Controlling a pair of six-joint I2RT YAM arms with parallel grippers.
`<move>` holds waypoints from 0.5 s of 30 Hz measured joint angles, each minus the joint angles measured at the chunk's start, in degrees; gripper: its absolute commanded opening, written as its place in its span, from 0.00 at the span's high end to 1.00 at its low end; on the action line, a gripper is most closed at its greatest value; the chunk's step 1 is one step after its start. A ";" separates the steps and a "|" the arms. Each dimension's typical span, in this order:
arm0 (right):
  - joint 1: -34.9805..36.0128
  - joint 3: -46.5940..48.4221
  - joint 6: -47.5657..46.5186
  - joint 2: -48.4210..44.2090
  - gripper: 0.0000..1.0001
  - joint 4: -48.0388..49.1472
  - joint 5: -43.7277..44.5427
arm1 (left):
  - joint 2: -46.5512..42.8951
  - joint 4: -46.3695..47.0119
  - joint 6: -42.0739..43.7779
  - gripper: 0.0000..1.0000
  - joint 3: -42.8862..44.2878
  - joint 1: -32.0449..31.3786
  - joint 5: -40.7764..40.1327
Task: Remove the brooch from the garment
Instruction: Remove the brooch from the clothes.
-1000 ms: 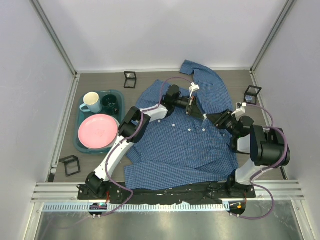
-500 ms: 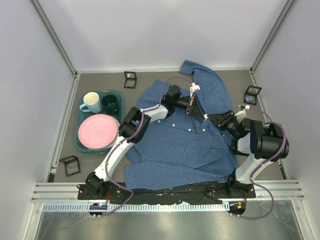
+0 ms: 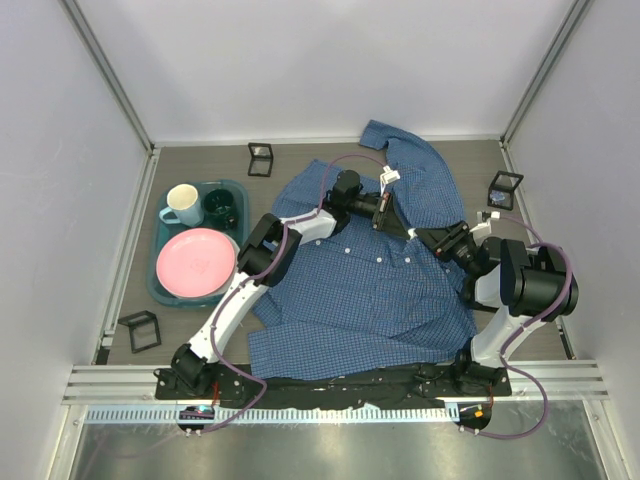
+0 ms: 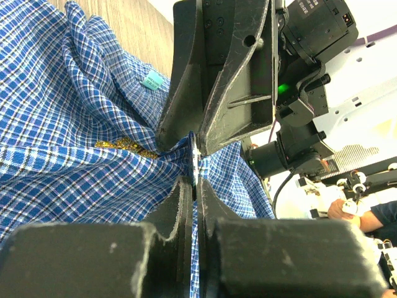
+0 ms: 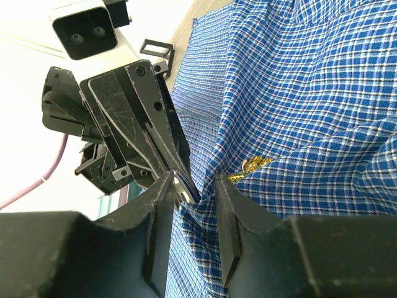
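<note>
The garment (image 3: 370, 290), a blue small-checked shirt, lies spread across the table. The brooch (image 4: 127, 144), a small gold piece, is pinned on a pulled-up fold near the collar; it also shows in the right wrist view (image 5: 251, 166). I cannot make it out in the top view. My left gripper (image 4: 193, 183) is shut on a thin ridge of that fold, just right of the brooch. My right gripper (image 5: 192, 183) faces it tip to tip, jaws open, straddling the same fold beside the brooch. In the top view the left gripper (image 3: 382, 212) and right gripper (image 3: 420, 237) meet over the shirt's upper chest.
A teal tray (image 3: 160, 268) at the left holds a pink plate (image 3: 196, 262), a cream mug (image 3: 182, 205) and a green cup (image 3: 221, 208). Small black frames stand at the back (image 3: 261, 158), right (image 3: 505, 188) and front left (image 3: 143, 330). Walls close in at the left, right and back.
The right arm's wrist and elbow shifted slightly a second ago, its gripper staying at the fold. The left arm has not moved. Nothing visibly changed in the last half second.
</note>
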 measured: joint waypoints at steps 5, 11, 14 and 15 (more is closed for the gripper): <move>-0.11 0.00 0.20 0.00 0.67 0.00 0.02 | 0.00 0.00 0.00 1.00 0.00 0.00 -0.02; -0.26 -0.11 1.20 0.11 0.66 0.39 -0.11 | 0.00 -0.02 0.00 1.00 0.00 -0.02 -0.04; -0.42 -0.42 1.68 0.11 0.61 0.44 -0.02 | 0.00 0.00 0.00 1.00 0.00 -0.07 -0.04; -0.52 -0.63 1.73 0.11 0.61 0.46 0.09 | 0.00 -0.02 0.00 1.00 0.00 -0.09 -0.02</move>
